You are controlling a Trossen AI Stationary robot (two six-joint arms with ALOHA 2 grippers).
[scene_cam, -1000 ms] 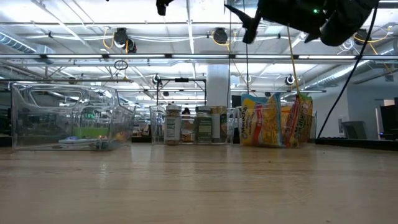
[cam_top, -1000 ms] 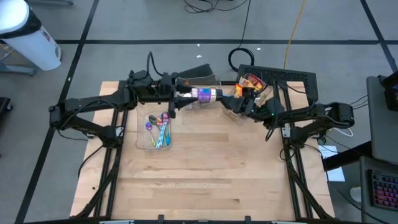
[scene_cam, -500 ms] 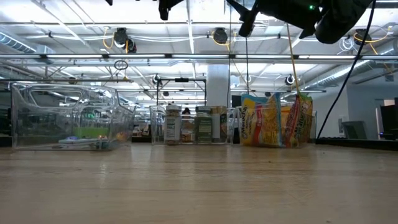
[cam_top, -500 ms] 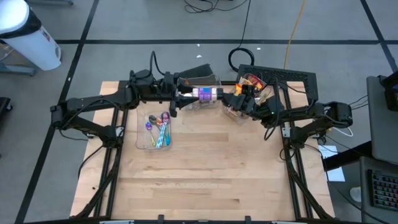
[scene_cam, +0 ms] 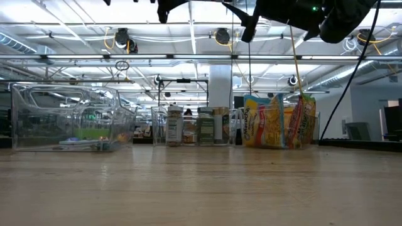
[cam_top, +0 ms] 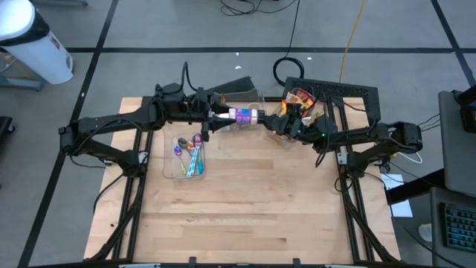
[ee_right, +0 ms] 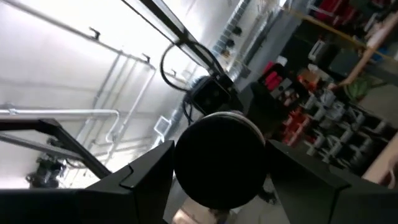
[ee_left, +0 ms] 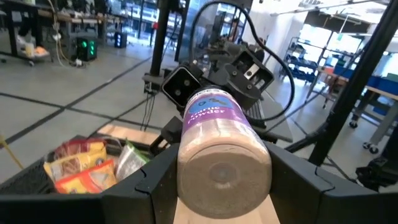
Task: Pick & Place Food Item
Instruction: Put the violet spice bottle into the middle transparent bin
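Grey floor marked with dark tape lines surrounds the pale wooden desk (cam_top: 245, 201), and from table height the room behind shows rows of ceiling pipes and lights.

Both arms meet in the air above the far edge of the desk. The left end effector (cam_top: 220, 114) holds a spice jar (cam_top: 245, 114) with a purple label, lying on its side well above the surface; in the left wrist view the jar (ee_left: 219, 134) sits clamped between the two dark fingers (ee_left: 146, 185), its pale base toward the camera. The right end effector (cam_top: 279, 120) is at the jar's other end, its fingers set on either side of the dark cap (ee_right: 221, 158), which fills the middle of the right wrist view. The fingers stand close against the cap, but I cannot tell whether they press on it.

On the desk under the left arm lies a clear tray (cam_top: 186, 156) with coloured utensils (cam_top: 190, 151) in it. At the far edge, a clear bin (scene_cam: 196, 127) holds upright spice jars (scene_cam: 206, 127). Beside it, toward the right arm's side, another clear bin (scene_cam: 310, 129) holds yellow and orange snack packets (scene_cam: 271, 121). A black mat (cam_top: 349, 93) lies behind that bin.
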